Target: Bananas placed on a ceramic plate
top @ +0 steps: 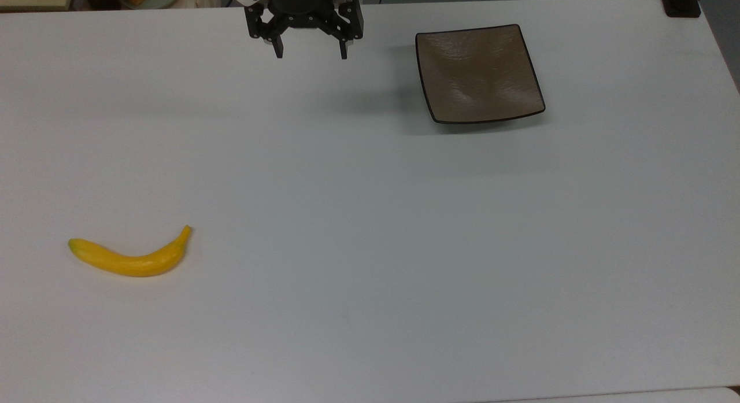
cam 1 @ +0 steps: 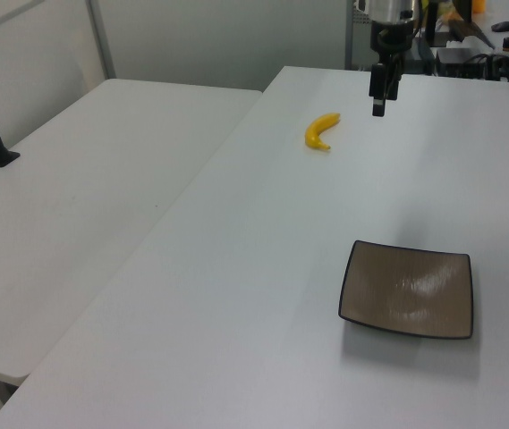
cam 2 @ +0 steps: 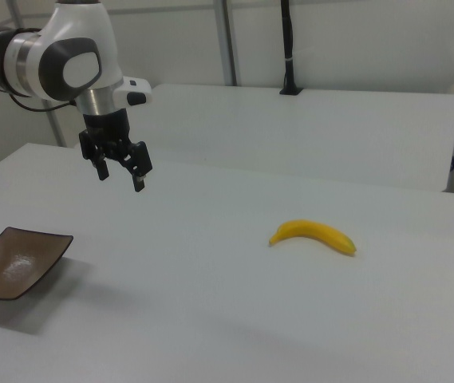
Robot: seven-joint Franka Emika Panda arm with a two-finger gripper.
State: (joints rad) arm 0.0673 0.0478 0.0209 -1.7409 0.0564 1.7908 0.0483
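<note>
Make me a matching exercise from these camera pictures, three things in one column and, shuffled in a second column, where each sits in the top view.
Things:
1. curved bright yellow banana
2. square brown-grey glossy ceramic plate with a thin black rim
3. black two-finger gripper

Places in the top view:
A. hanging open above the white table near the table's far edge, at the top view's top centre
B. lying on the table at the top view's lower left
C. resting bare on the table at the top view's upper right

Pairs: 1-B, 2-C, 3-A
</note>
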